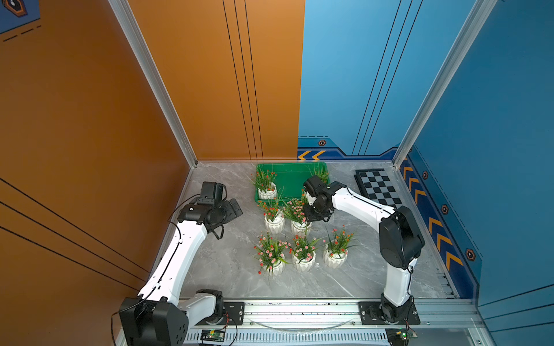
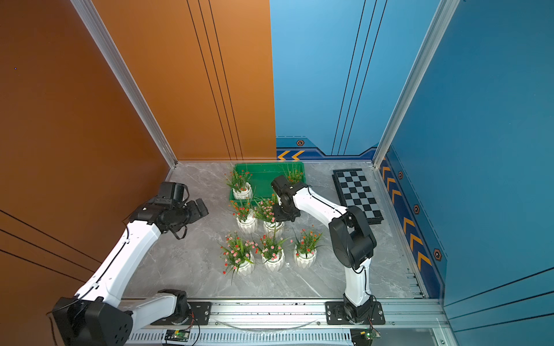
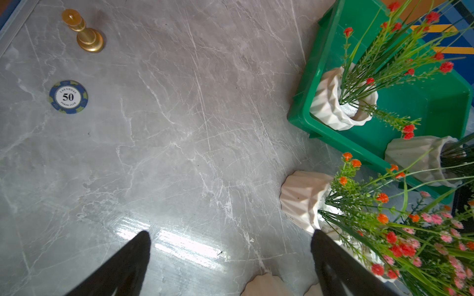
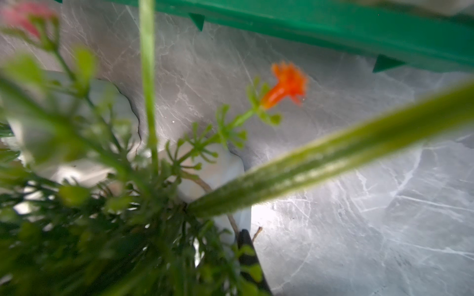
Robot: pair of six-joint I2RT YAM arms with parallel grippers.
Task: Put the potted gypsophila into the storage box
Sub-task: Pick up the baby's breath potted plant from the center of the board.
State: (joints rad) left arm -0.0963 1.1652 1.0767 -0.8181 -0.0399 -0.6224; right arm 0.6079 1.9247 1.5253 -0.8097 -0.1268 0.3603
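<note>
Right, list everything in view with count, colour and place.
Table: one, grey marble, underneath everything.
Tray: one, green, back of the table.
Flowerpots: seven, white with green sprigs and red, orange or pink blossoms; two in the tray, five on the table.
Chessboard: one, black and white, back right.
Poker chip: one, blue and white, near the table's edge.
Chess piece: one, gold, near the chip.
Left gripper: one, black, open above bare table.
Right gripper: one, black, shut among a middle pot's sprigs.
</note>
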